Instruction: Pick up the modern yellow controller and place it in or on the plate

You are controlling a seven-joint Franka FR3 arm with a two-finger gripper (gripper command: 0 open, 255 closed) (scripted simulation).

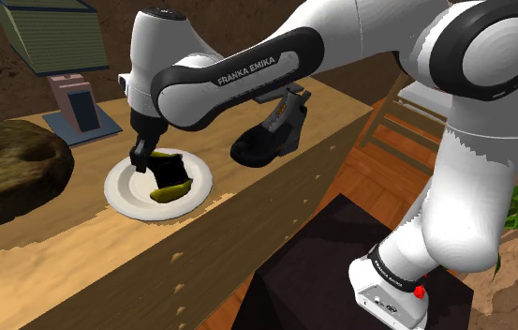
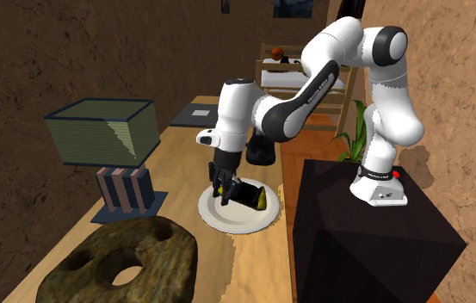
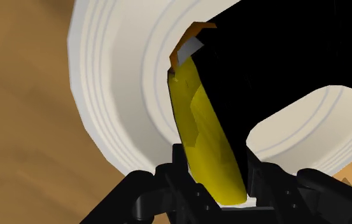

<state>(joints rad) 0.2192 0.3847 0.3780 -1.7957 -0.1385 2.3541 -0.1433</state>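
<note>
The all-black two-finger gripper of the white Franka arm is closed down to the width of a black-and-yellow game controller, gripping it by one end. In the wrist view the black fingers press against either side of the controller's yellow edge. The controller hangs tilted over the middle of a round white plate, its low yellow end down at the plate's surface; whether it touches cannot be told. The plate sits on a long, light wooden table, near the edge that faces the dark box stand. Towards the shoulder view's right, a black shoe-like object stands on the table just beyond the plate. Farther back a lamp with a green box shade rises from a striped base. At the shoulder view's left lies a dark brown, lumpy slab pierced with holes.
</note>
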